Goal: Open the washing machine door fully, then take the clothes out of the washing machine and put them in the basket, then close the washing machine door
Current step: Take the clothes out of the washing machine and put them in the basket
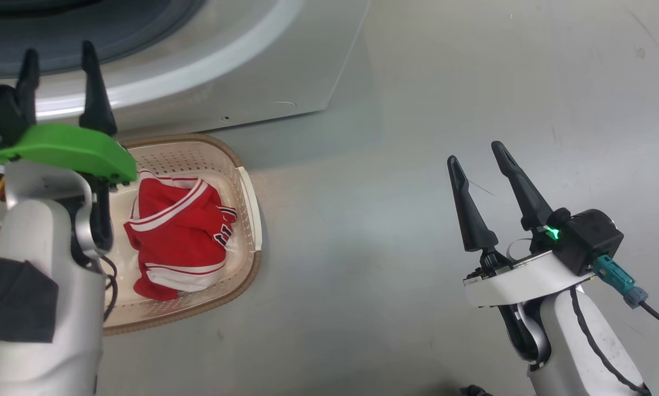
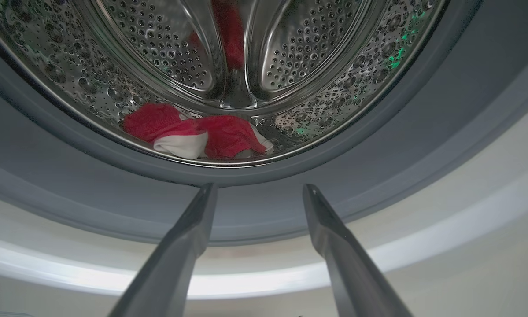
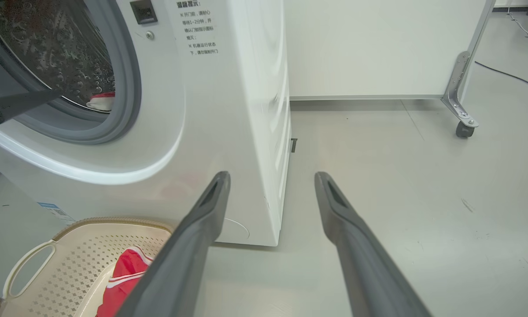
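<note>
The white washing machine (image 1: 197, 71) has its opening uncovered; the washing machine door is out of view. My left gripper (image 1: 60, 49) is open, its fingertips just short of the grey drum seal (image 2: 264, 207) and nothing between them. More red and white clothes (image 2: 193, 132) lie at the bottom front of the steel drum. On the floor before the washer stands the cream basket (image 1: 249, 209), with a red jersey (image 1: 178, 231) in it. My right gripper (image 1: 475, 152) hangs open over bare floor, well to the basket's right.
My left forearm (image 1: 32, 264) covers the basket's left part. In the right wrist view a white panel (image 3: 378, 44) on a caster (image 3: 464, 130) stands behind the washer (image 3: 202, 110), with a cable (image 3: 506, 75) on the floor beyond. Grey floor (image 1: 389, 247) lies between the basket and the right arm.
</note>
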Robot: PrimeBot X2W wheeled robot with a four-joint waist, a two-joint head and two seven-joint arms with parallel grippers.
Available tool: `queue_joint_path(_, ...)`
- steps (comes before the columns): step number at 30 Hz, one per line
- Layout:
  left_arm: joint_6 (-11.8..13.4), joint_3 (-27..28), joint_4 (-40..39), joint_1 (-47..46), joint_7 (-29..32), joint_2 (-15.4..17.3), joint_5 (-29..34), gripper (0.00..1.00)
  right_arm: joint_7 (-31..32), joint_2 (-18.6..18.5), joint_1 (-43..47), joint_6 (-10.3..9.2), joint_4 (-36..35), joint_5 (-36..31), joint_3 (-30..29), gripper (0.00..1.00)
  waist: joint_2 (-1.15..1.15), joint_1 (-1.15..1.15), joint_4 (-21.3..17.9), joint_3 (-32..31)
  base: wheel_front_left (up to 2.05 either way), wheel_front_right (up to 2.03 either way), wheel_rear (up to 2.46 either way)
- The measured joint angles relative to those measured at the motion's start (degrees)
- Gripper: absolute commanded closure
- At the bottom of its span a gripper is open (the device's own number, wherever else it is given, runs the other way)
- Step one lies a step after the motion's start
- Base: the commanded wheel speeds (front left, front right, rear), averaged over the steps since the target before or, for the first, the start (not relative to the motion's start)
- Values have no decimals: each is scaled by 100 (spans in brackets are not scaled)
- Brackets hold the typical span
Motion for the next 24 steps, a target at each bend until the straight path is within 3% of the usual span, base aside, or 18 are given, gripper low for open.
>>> queue_joint_path(24, 23, 526, 878, -2271, 876, 1149, 583, 0, 0, 11, -602, -9, 15, 988, 500, 0, 0, 0, -939, 888, 0, 0, 0)
